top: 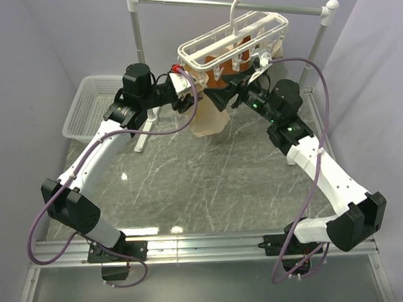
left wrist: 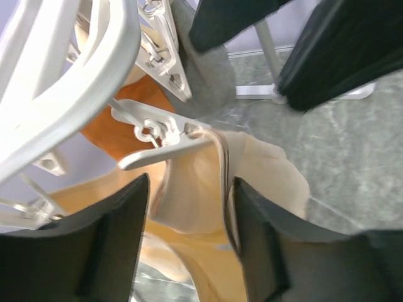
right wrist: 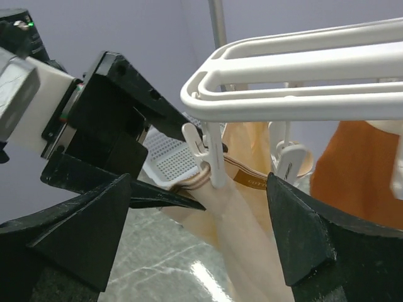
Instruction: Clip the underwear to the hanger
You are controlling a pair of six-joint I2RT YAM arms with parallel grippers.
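Observation:
The white hanger (top: 232, 36) hangs by its hook from a rail at the back. The pale beige underwear (top: 210, 119) hangs under its near left corner, its striped waistband pinched in a white clip (right wrist: 213, 157), which also shows in the left wrist view (left wrist: 165, 134). My left gripper (top: 188, 98) is open just below that clip; the underwear (left wrist: 189, 189) hangs between its fingers (left wrist: 258, 245), the waistband edge lying along the right one. My right gripper (top: 231, 97) is open, and the underwear (right wrist: 245, 233) hangs between its fingers (right wrist: 302, 233) without being gripped.
A rust-orange garment (top: 227, 76) and a grey garment (left wrist: 208, 69) are clipped to the same hanger. The rail (top: 183, 0) stands on white posts (top: 138, 54). A white mesh basket (top: 87, 105) sits at the back left of the marbled table (top: 202, 184).

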